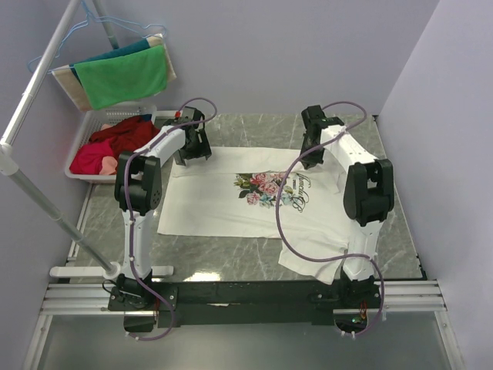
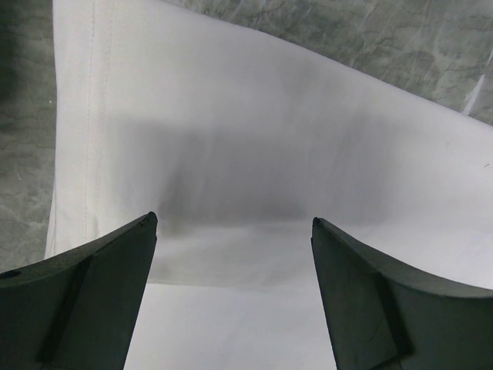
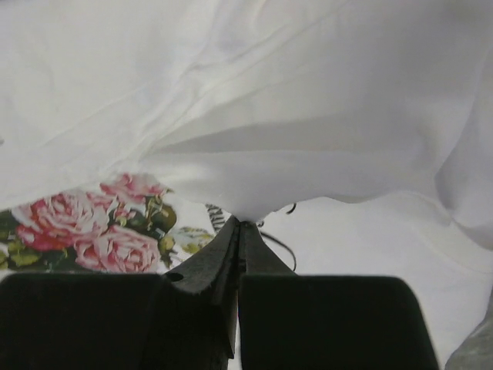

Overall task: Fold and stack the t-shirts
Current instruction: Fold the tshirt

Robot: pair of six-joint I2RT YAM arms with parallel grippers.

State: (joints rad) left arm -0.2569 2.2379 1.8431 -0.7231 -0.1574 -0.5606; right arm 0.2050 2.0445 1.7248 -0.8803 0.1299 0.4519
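T-shirt (image 1: 208,202) smooth matt cloth; table (image 1: 231,258) glossy, marbled stone look.

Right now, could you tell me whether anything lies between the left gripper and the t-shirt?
Nothing visible does. The left gripper hangs open right over the t-shirt, above plain white cloth by a stitched edge, with only fabric showing between its jaws. The right gripper is shut on the same shirt.

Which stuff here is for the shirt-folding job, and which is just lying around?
For the job:
- white t-shirt with roses, spread on the table
- right gripper, pinching the t-shirt
- left gripper, open above the t-shirt

Just lying about:
- green cloth and teal cloth, hanging at the back left
- basket holding red clothes
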